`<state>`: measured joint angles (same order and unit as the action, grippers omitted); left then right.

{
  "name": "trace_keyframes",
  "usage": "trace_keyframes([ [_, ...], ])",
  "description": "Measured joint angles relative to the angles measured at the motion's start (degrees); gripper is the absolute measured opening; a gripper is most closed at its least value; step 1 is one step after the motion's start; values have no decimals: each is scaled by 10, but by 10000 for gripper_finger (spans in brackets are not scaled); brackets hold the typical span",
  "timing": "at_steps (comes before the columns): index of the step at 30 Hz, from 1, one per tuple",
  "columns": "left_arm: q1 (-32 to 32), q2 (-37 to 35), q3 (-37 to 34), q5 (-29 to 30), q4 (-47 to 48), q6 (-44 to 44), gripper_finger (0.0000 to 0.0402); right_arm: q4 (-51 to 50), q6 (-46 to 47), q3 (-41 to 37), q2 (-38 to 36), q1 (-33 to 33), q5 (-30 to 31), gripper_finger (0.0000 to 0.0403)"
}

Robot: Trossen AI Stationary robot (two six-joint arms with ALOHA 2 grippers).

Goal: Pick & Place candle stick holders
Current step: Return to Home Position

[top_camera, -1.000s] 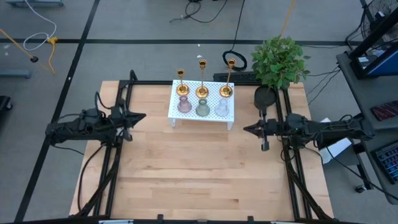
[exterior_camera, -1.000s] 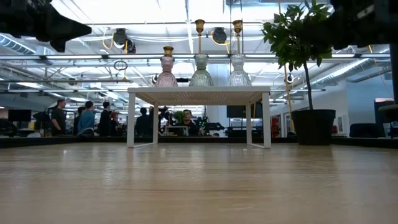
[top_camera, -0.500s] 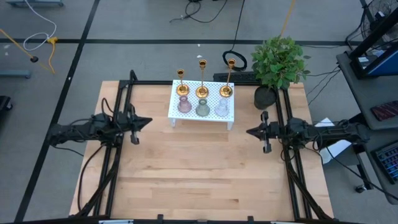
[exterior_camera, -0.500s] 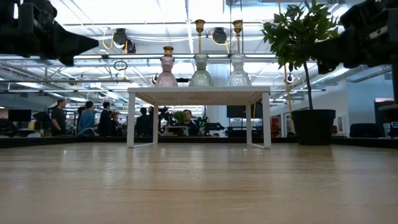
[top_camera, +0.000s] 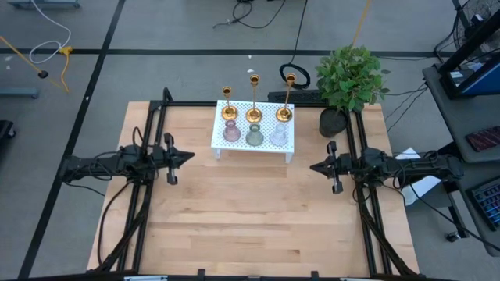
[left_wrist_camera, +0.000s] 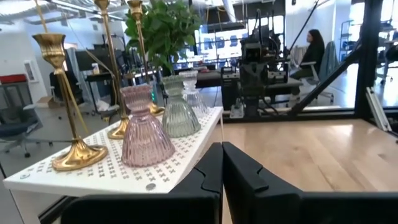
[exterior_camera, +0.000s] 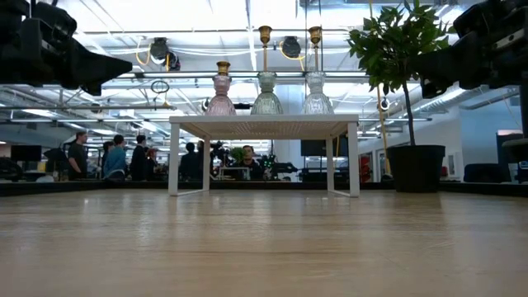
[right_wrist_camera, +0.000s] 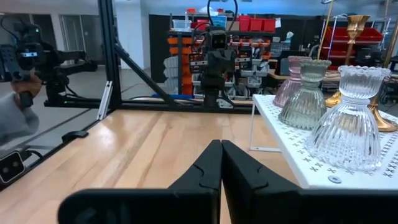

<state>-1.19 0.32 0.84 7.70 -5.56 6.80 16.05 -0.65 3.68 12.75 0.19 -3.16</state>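
From above, I saw the left gripper (top_camera: 184, 156) and right gripper (top_camera: 315, 166) flanking the white shelf (top_camera: 219, 145), both apart from it. The three brass candle stick holders (top_camera: 254, 115) stood along its back row, with three glass holders (top_camera: 255, 136) in front. At table height the brass stems looked tall and thin, so I judged that a jolt to the table could topple them. Through the left wrist camera the fingers (left_wrist_camera: 208, 171) were pressed together, empty, with the pink holder (left_wrist_camera: 143, 127) near the shelf's edge — a careless swing there could sweep it off. The right wrist camera showed that arm's fingers closed and empty too, with the clear holder (right_wrist_camera: 347, 121) nearest its edge.
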Motion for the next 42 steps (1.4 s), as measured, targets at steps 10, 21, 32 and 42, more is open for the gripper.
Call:
trace_keyframes([
  [10, 0, 0, 0, 0, 17, -13, 4, -6, 20, -1, 0, 0, 1, 0],
  [21, 0, 0, 2, 0, 37, -11, 30, -60, 35, -2, -1, 0, 4, 0],
  [32, 0, 0, 1, 4, 28, -12, 30, -129, 23, -2, -63, 0, 16, 0],
  [42, 0, 0, 1, 4, 24, -11, 31, -177, 26, -2, -113, 0, 17, 0],
])
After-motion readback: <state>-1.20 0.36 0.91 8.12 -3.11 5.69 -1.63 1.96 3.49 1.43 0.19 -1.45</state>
